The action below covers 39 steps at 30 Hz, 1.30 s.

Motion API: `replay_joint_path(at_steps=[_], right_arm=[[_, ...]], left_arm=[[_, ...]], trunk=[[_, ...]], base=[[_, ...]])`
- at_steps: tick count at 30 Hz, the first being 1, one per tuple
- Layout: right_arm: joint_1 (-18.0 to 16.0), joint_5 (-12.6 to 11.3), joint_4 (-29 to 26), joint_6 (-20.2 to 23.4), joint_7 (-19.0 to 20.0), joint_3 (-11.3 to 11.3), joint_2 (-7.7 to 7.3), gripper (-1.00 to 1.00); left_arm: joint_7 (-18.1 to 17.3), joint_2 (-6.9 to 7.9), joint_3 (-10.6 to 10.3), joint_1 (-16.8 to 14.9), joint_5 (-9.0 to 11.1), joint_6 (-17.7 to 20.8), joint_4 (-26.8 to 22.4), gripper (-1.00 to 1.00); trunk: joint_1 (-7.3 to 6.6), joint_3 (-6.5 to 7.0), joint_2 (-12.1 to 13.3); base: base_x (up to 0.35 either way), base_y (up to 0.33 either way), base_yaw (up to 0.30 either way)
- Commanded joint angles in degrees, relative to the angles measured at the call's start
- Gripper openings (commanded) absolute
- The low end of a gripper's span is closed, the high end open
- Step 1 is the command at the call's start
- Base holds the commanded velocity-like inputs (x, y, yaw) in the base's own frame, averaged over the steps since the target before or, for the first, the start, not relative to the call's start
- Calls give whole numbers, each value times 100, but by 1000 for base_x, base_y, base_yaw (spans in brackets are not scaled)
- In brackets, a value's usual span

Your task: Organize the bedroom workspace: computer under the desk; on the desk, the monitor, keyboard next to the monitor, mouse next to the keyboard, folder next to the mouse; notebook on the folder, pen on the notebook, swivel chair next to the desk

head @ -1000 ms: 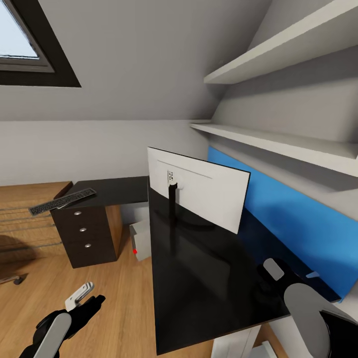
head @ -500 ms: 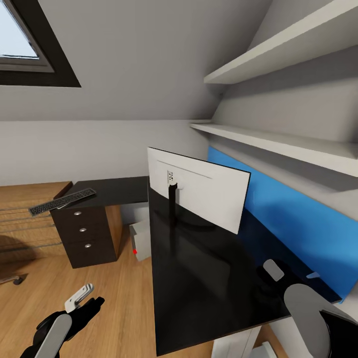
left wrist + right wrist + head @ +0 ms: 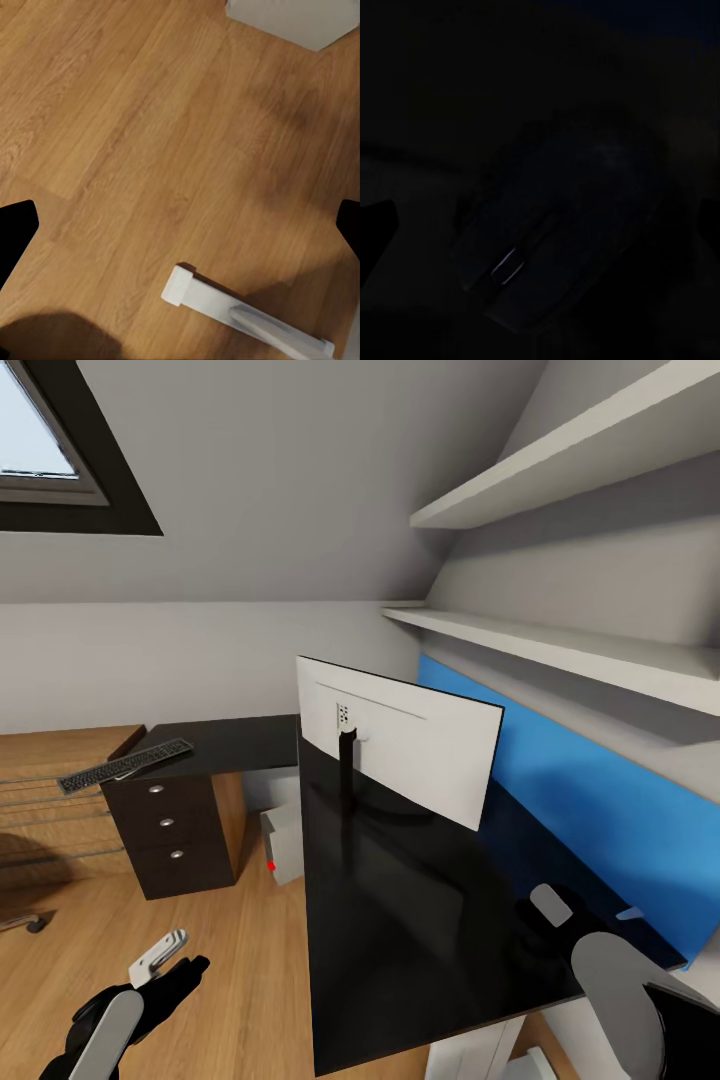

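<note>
Hovering over the desk [image 3: 400, 940] at its near right corner, the right gripper [image 3: 545, 910] has the dark mouse [image 3: 559, 232] just beneath it, long axis slanting across its fingers; their spread I cannot tell. Left gripper [image 3: 160, 957], off the desk's left edge over the floor [image 3: 135, 135], has fingers apart, empty. Farther along the desk, the monitor [image 3: 400, 745] stands mid-top; the keyboard [image 3: 125, 764] lies on its far left wing.

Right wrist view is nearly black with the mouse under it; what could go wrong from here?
The mouse is barely visible against the glossy black desk, so a grasp could be misjudged. The right gripper sits near the desk's front edge, so a nudge might push the mouse off. The keyboard overhangs the far desk corner and could slide.
</note>
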Motion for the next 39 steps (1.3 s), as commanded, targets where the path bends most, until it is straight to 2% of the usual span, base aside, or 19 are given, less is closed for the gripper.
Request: replay_joint_path(at_steps=[1,10,17,39], right_arm=[[-1,-39,13,28,-31,4,-1,100],[-2,-41,53,28,-30,-9,-1,100],[-3,-39,55,28,-30,-10,-4,100],[-4,-37,64,28,-34,-10,-54,100]], left_arm=[[51,1,3,-4,63,11,-15,100],[43,1,7,-4,69,12,-27,100],[29,1,7,-4,69,12,-28,100],[30,1,5,-4,69,12,-28,100]], trunk=[[0,-7,-5],[0,-7,-5],[154,-133,-285],[154,-133,-285]], base=[[0,0,0],[0,0,0],[0,0,0],[0,0,0]])
